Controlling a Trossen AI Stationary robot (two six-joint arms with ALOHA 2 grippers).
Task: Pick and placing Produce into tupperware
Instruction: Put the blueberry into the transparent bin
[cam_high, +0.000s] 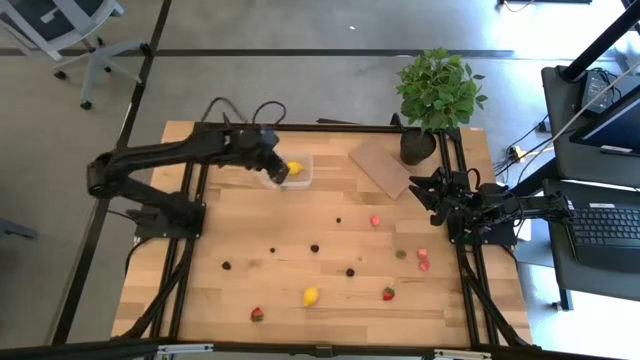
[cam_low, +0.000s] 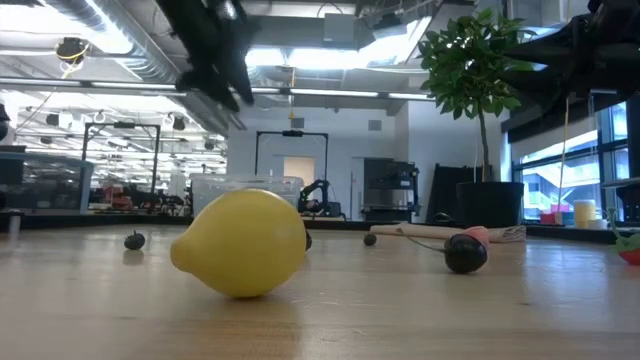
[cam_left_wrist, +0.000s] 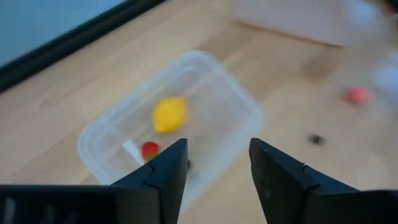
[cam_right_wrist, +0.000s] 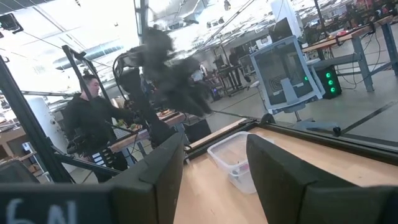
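Note:
The clear tupperware (cam_high: 292, 170) sits near the table's far edge; in the left wrist view the tupperware (cam_left_wrist: 205, 93) holds a yellow lemon (cam_left_wrist: 169, 114) and a red strawberry (cam_left_wrist: 149, 149). My left gripper (cam_high: 272, 168) hovers open above the tupperware (cam_left_wrist: 217, 163), touching nothing. More produce lies scattered on the table: a lemon (cam_high: 311, 296), strawberries (cam_high: 388, 293), dark berries (cam_high: 314, 247) and a small green piece (cam_high: 400, 254). My right gripper (cam_high: 432, 195) waits open at the right edge, raised, looking across at the tupperware (cam_right_wrist: 233, 158).
A flat brown board (cam_high: 382, 165) and a potted plant (cam_high: 435, 95) stand at the far right of the table. A black frame rail (cam_high: 195, 200) runs along each side. In the low view a lemon (cam_low: 242, 243) lies close to the near edge. A person (cam_right_wrist: 84, 124) stands beyond the table.

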